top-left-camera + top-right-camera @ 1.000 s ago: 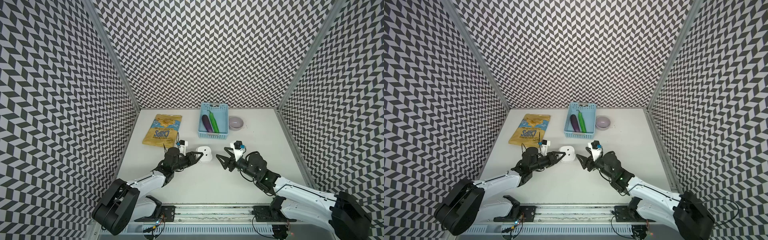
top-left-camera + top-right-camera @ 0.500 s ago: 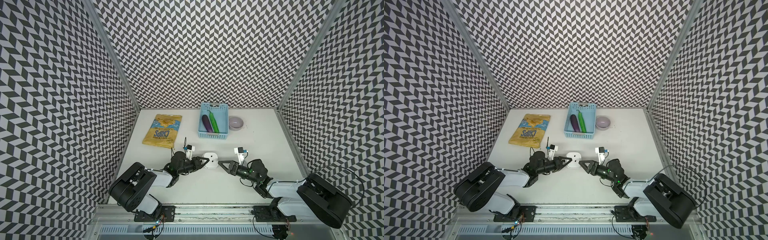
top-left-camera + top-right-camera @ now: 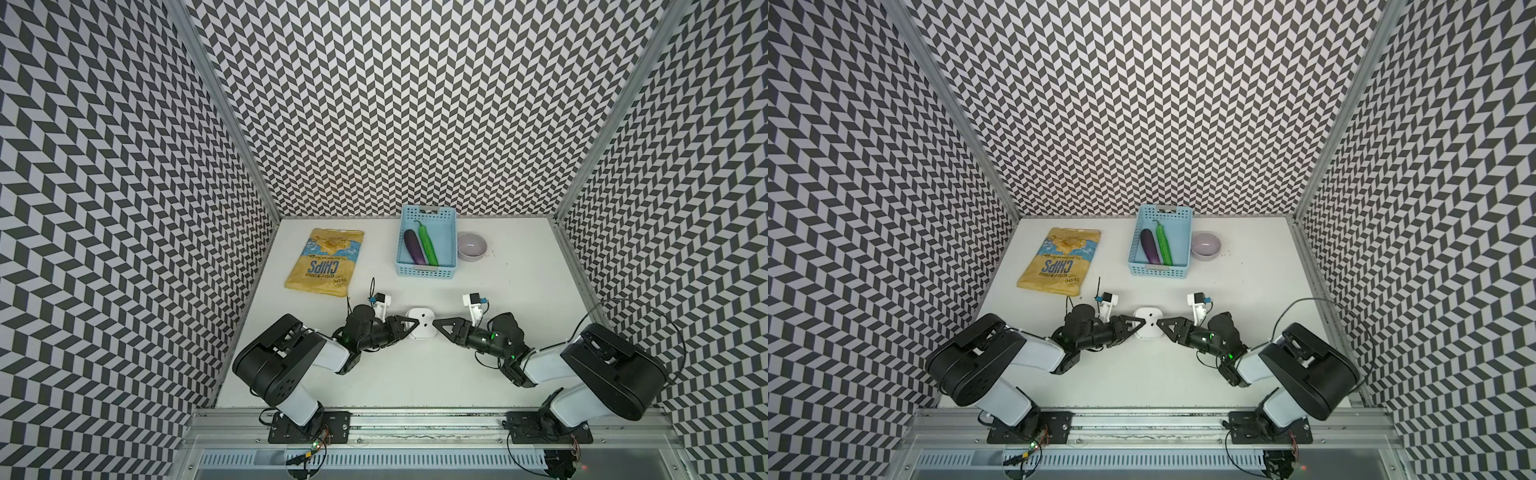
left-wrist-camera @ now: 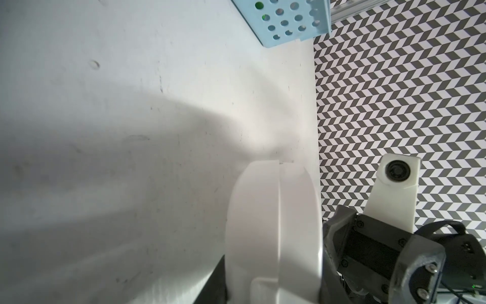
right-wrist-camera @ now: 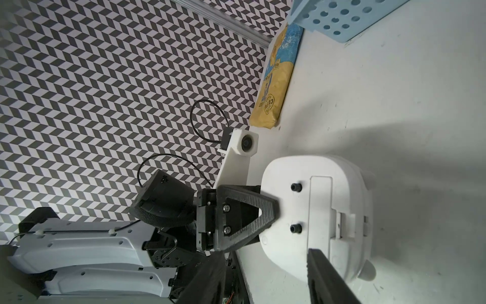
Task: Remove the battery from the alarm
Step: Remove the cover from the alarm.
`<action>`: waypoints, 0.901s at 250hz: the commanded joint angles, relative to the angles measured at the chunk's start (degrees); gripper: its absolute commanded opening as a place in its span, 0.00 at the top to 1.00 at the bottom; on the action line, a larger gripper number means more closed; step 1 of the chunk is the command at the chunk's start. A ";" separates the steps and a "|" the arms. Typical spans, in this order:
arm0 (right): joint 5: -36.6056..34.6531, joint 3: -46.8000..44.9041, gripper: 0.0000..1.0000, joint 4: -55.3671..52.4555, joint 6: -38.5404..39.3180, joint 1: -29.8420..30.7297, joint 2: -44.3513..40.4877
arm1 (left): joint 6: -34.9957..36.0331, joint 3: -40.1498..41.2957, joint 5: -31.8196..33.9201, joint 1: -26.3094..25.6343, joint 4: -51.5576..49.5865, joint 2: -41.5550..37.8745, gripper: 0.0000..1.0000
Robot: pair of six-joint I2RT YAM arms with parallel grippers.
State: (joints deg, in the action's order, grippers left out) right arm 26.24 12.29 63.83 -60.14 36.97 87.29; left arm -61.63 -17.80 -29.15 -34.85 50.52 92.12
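low and inward, the left gripper (image 3: 409,325) reaches and clamps the alarm (image 3: 420,330); the right gripper (image 3: 437,325), stretched opposite, touches it, its grip unclear; white table (image 3: 415,382), chevron walls (image 3: 415,104) around.

White table (image 3: 519,374), alarm (image 3: 420,328), chips bag (image 3: 326,262), basket (image 3: 424,272), bowl (image 3: 472,246)

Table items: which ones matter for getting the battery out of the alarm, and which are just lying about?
Job: alarm, held by left gripper; right gripper beside it; battery not in view.
Lying about: chips bag, blue basket, eggplant, green vegetable, lilac bowl.
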 commanded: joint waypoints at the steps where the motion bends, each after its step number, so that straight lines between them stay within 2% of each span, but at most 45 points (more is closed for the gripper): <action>1: -1.14 3.53 0.46 -4.11 3.93 -0.19 0.44 | 0.32 -1.27 -0.16 -0.66 3.53 0.78 1.00; 71: -4.33 5.81 0.46 -12.88 7.66 -0.16 0.14 | 0.08 -1.53 0.03 -1.36 3.62 1.97 1.00; 225: -4.01 6.37 0.46 -13.49 8.82 -0.10 4.03 | -0.45 -2.54 0.67 -2.67 3.79 3.60 1.00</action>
State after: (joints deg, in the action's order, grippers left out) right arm 22.22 17.72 48.66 -51.99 36.93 90.13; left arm -62.37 -18.76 -28.08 -36.77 50.96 95.26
